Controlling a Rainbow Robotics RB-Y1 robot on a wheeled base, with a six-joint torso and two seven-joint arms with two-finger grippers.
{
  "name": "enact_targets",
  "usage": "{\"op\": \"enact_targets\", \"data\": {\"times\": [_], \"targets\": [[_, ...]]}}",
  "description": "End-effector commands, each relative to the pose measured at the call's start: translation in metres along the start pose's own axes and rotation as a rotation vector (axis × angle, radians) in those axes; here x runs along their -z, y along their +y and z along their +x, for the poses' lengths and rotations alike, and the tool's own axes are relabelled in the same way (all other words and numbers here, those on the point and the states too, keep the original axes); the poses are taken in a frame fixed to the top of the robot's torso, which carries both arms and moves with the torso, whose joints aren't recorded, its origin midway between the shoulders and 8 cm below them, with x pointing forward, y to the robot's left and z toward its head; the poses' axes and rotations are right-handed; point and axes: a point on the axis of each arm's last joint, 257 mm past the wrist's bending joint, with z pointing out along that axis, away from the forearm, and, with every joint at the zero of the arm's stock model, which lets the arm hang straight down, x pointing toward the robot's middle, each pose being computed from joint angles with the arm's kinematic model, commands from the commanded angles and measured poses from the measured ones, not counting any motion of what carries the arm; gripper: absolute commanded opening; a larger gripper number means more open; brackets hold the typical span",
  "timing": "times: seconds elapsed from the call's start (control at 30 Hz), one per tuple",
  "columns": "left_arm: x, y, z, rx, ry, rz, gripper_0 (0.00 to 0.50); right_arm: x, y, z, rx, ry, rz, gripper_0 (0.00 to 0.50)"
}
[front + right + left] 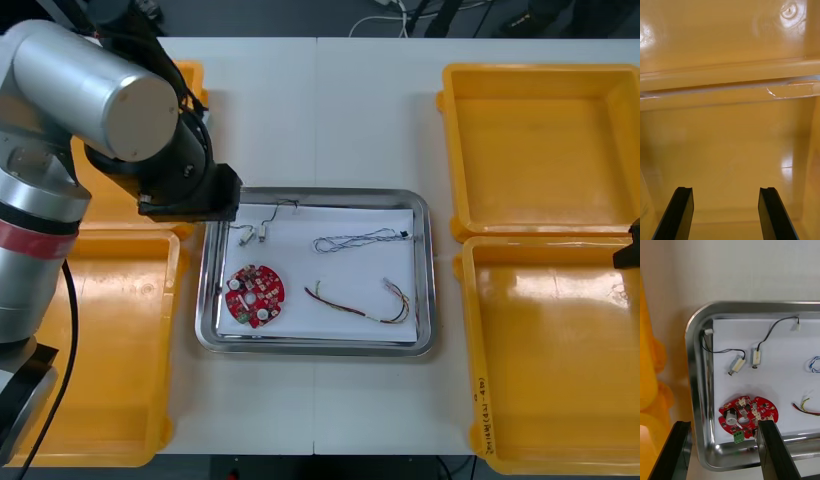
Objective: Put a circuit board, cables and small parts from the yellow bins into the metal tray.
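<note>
Left claw: wide open and holding nothing, hanging over the left end of the metal tray; one finger is above the worktop outside the rim, the other above the board's edge.
Right claw: fingers well apart and empty, above a bare yellow bin on the right.
Circuit board: round, red, flat in the tray's near-left corner.
Small metal parts: two, side by side in the far-left corner, with thin black leads trailing off them.
Blue and white cable: long axis left to right across the far half.
Red and yellow cable: also left to right, bowed, in the near-right part.
</note>
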Motion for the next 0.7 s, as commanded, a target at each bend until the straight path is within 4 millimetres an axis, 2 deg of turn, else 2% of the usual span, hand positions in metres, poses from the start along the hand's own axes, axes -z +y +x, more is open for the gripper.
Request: {"op": "enact_targets", "data": {"times": [0.03,0.33,0.57,0.7], "targets": [[0.048,0.023,-0.041,-0.153,-0.125,-0.011,0.500,0.017,-0.012,-0.008,-0.015,-0.056,0.032,0.500],[0.069,0.063,-0.054,-0.169,-0.168,-0.033,0.500,0.015,-0.012,-0.007,-0.019,-0.061,0.030,0.500],[0.082,0.096,-0.055,-0.194,-0.197,-0.053,0.500,0.015,-0.011,-0.007,-0.019,-0.063,0.026,0.500],[0.086,0.116,-0.047,-0.191,-0.204,-0.079,0.500,0.015,-0.011,-0.009,-0.017,-0.071,0.025,0.500]]}}
